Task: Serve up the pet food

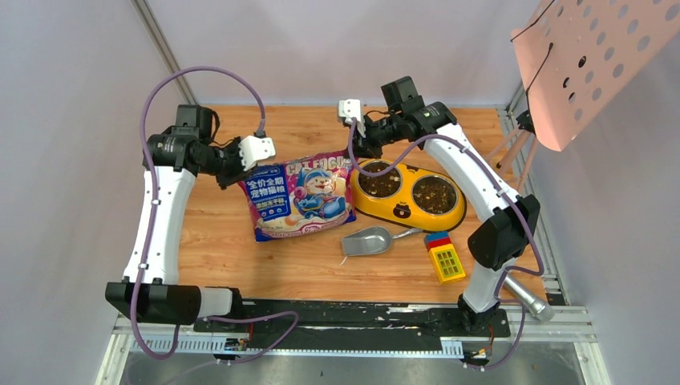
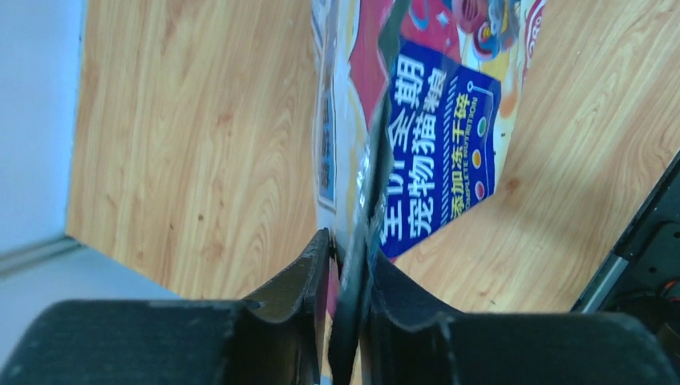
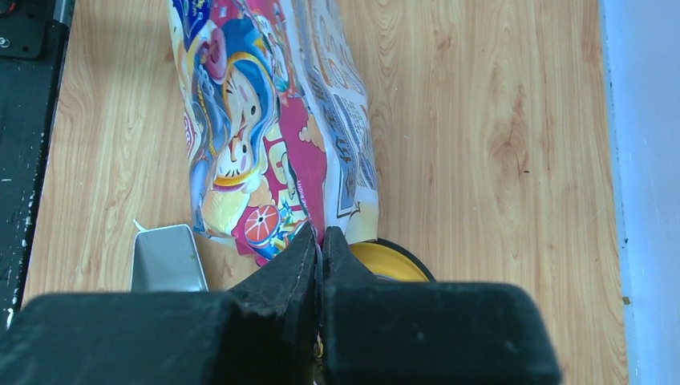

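Nearest the lens, the mounting rail [image 1: 353, 314] carries both arm bases at the near edge of the table [image 1: 224, 257].

1. Left side. The left gripper [image 2: 345, 245] pinches the upper left edge of the cat food bag [image 1: 301, 196]. In the left wrist view the bag's folded film sits sandwiched between the two fingers.

2. Centre. The bag spans the gap between both grippers, printed face toward the overhead camera. Whether its lower edge rests on the table cannot be told.

3. Right of centre. The right gripper [image 3: 318, 237] has its fingers pressed together on the bag's upper right corner, with thin film caught at the tips.

4. Right side. The yellow feeder [image 1: 407, 210] lies just beside the bag. Dark kibble [image 1: 379, 184] shows in both of its bowls. The grey scoop [image 1: 366, 241] lies on the table in front of the feeder, apart from both grippers. A block toy [image 1: 445, 258] sits further right.

Status, as a judgement: food is present in both bowls, so serving appears largely complete. Remaining work is probably setting the bag down and releasing it. If more filling is intended, the bag's mouth must tip over a bowl.
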